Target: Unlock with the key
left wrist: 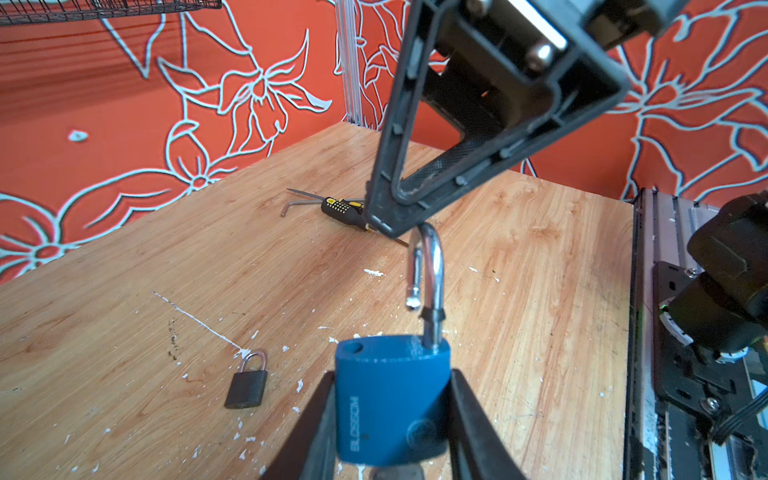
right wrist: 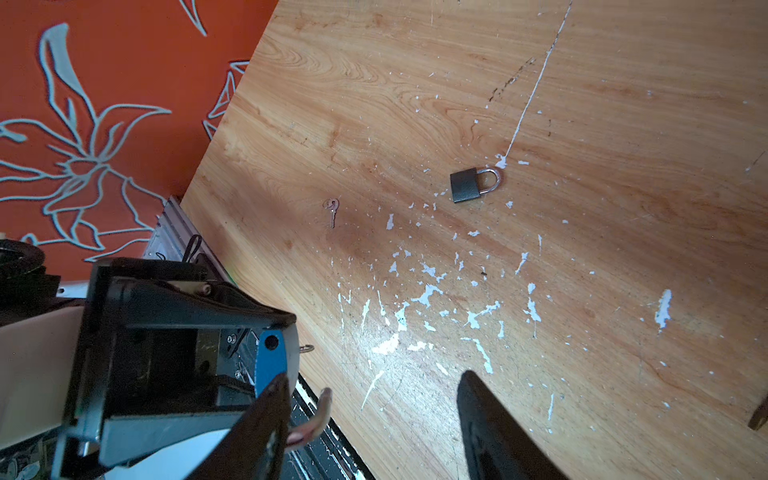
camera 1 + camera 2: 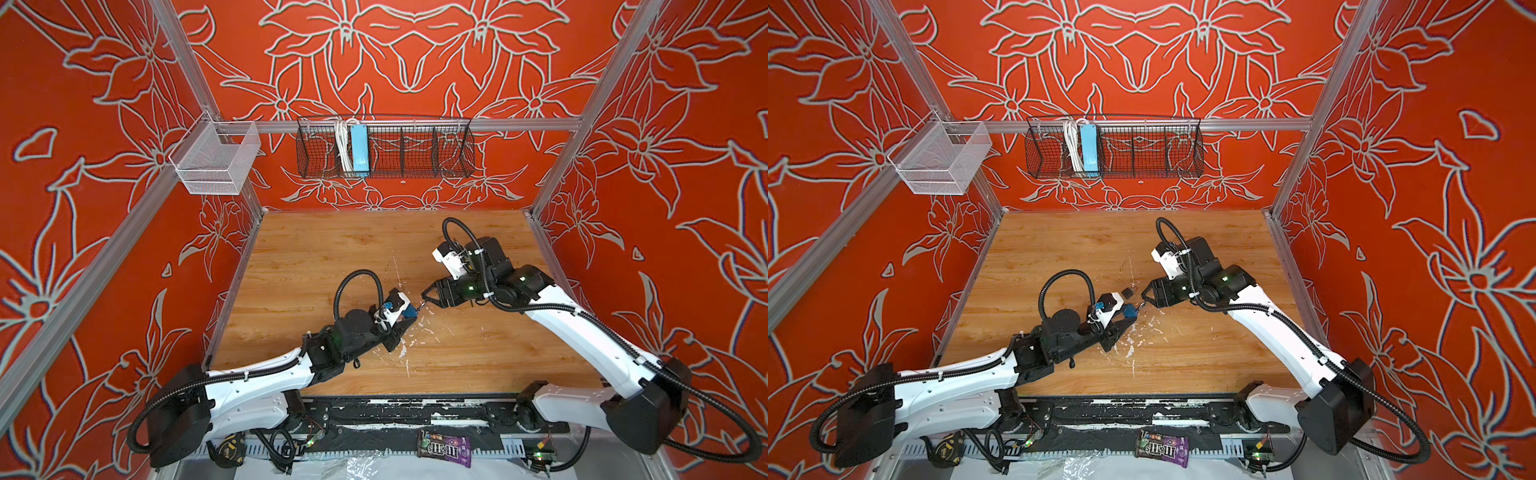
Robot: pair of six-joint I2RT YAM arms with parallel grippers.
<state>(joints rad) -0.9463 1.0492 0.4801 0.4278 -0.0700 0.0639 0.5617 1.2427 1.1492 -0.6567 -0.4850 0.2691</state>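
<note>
My left gripper [image 1: 392, 386] is shut on a blue padlock [image 1: 390, 399], a finger pressed on each side of its body. Its silver shackle [image 1: 432, 266] stands pulled out, with one end free above its hole. In both top views the padlock [image 3: 409, 311] [image 3: 1130, 311] hangs just above mid-table. My right gripper [image 2: 374, 376] is open. One of its fingertips [image 1: 388, 216] touches the shackle's bend, which shows just inside that finger [image 2: 270, 415]. A small key [image 2: 331, 210] lies flat on the wood, apart from both grippers.
A small black padlock [image 2: 473, 183] [image 3: 1128, 293] lies shut on the table beside the grippers. A yellow-and-black screwdriver [image 1: 343, 208] and a hex key [image 1: 297, 204] lie toward the back. A wire basket [image 3: 384, 151] and a mesh bin [image 3: 216, 160] hang on the walls.
</note>
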